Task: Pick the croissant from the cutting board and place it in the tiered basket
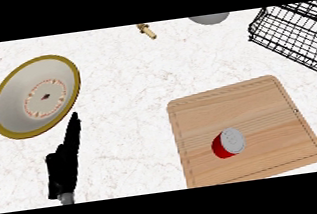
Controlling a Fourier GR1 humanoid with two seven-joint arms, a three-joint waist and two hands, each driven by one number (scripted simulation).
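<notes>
Croissant: none shows on the cutting board [265, 100]; the only thing lying there is a red-and-white can [228, 143] — so the task's thing cannot be placed from this view
Progress: judged barely begun, or the croissant is out of sight; nothing can be made out inside the tiered basket [297, 35], whose black wire frame sits at the upper right, partly cut off
Left hand [65, 159]: fingers straight and holding nothing; low at the left, resting on the tabletop [127, 72] just below the plate [12, 103]
Right hand: not visible
Around: a small brass-coloured piece [146, 30] and a grey rounded object [209, 18] at the far edge
Obstruction: the can occupies the board; the way to the basket looks open
</notes>
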